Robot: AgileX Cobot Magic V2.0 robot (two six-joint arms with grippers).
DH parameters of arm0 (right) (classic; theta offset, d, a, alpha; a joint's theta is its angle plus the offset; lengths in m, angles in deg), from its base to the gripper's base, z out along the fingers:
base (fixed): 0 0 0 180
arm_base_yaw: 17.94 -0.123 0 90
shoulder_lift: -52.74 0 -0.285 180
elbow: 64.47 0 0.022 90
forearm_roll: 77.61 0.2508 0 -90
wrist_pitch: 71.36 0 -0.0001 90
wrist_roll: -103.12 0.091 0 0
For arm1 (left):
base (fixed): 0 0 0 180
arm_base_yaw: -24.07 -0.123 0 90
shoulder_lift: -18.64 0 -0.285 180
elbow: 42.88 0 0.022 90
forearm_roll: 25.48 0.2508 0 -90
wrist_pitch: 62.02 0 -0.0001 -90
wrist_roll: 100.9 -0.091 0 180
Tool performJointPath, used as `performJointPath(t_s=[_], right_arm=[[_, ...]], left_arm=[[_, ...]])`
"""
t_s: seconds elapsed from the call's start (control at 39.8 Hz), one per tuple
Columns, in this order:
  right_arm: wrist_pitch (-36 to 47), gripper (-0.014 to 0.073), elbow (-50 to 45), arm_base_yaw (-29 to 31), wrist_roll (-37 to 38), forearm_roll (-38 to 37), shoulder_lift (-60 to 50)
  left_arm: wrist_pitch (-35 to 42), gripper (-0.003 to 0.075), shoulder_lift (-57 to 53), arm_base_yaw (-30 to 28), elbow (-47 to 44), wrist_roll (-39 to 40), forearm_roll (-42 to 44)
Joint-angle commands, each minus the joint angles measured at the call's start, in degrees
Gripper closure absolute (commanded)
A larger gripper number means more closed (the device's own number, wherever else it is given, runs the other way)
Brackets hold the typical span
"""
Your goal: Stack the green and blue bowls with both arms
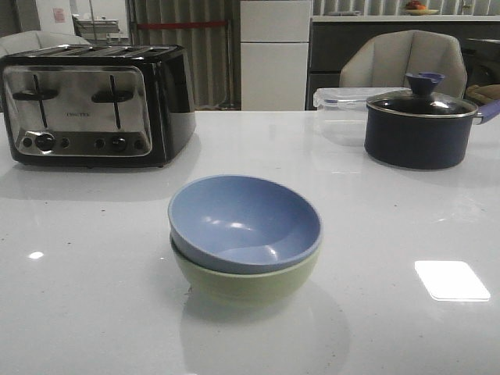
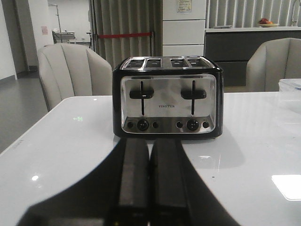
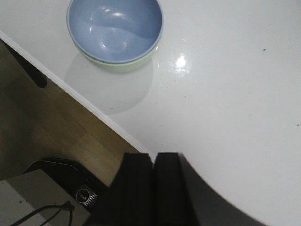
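Your dusty blue matte bowl [image 1: 244, 223] sits nested in the pale green bowl [image 1: 246, 281], so the stacking looks done. The left gripper [image 2: 149, 155] and right gripper [image 3: 154, 165] both have fingers pressed together, holding nothing; you need only keep them clear.

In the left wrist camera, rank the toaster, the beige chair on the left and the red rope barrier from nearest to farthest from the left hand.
1. Toaster, on the table straight ahead of the left hand.
2. Beige chair, behind the table's far edge.
3. Red rope barrier, in the background by the curtains.

Left gripper [image 2: 149, 181] jaws pressed together w/ nothing between, facing toaster [image 2: 167, 98] on white table [image 2: 66, 141].
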Motion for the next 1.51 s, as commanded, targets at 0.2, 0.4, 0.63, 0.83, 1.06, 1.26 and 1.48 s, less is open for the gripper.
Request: performJointPath(t_s=[0.2, 0.4, 0.63, 0.83, 1.06, 1.26, 1.48], right_arm=[[3.28, 0.0575, 1.44, 0.11, -0.13, -0.01, -0.04], [3.28, 0.0575, 1.44, 0.11, -0.13, -0.01, -0.04], [3.28, 0.0575, 1.44, 0.11, -0.13, -0.01, -0.04], [6.45, 0.0575, -3.74, 5.27, -0.13, 0.23, -6.17], [27.94, 0.0575, -18.94, 20.49, -0.13, 0.23, -20.52], [42.37, 0.0575, -32.56, 28.70, -0.13, 0.23, -31.87], [48.90, 0.0575, -39.99, 31.21, -0.13, 0.23, -36.86]], left_arm=[[5.56, 0.0621, -1.08, 0.40, -0.43, 0.00, 0.00], [5.56, 0.0621, -1.08, 0.40, -0.43, 0.00, 0.00], [5.56, 0.0621, -1.08, 0.40, -0.43, 0.00, 0.00], [5.45, 0.0621, -0.99, 0.40, -0.43, 0.00, 0.00], [5.45, 0.0621, -0.99, 0.40, -0.43, 0.00, 0.00], [5.45, 0.0621, -0.99, 0.40, -0.43, 0.00, 0.00], [5.45, 0.0621, -0.99, 0.40, -0.43, 0.00, 0.00]])
